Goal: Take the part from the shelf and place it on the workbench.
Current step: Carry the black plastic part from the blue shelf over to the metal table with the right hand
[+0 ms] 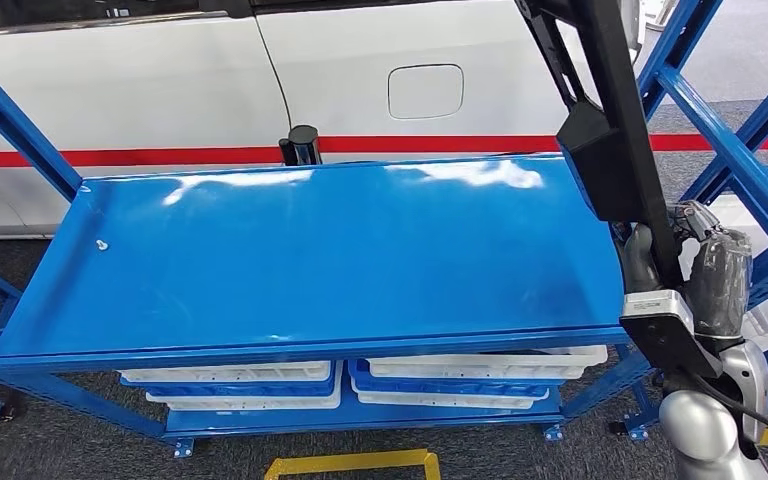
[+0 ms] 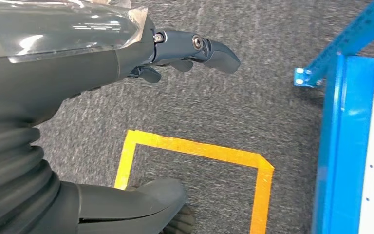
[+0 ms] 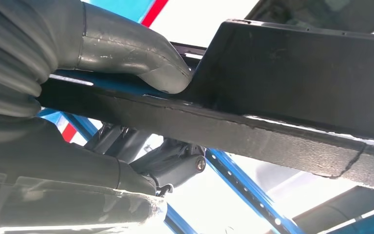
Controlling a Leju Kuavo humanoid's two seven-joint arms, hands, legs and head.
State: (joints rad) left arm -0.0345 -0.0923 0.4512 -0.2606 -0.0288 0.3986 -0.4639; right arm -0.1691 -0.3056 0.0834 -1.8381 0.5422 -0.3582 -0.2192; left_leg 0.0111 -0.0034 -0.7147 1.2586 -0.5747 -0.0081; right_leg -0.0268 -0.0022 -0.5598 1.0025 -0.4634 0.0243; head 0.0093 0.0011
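Seemingly stiff and awkwardly long, the black part [image 1: 600, 130] stands upright beside the blue workbench [image 1: 310, 260], clasped low down by the right hand [image 1: 705, 275], while the left hand [image 2: 175, 53] hangs loosely spread.

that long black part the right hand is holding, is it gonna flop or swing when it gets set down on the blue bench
Probably stiff: the black part stays straight though the right hand grips it near its lower end. Likely top-heavy, since most of its length stands above the grip. The thumb presses a smooth face, so it may slip.
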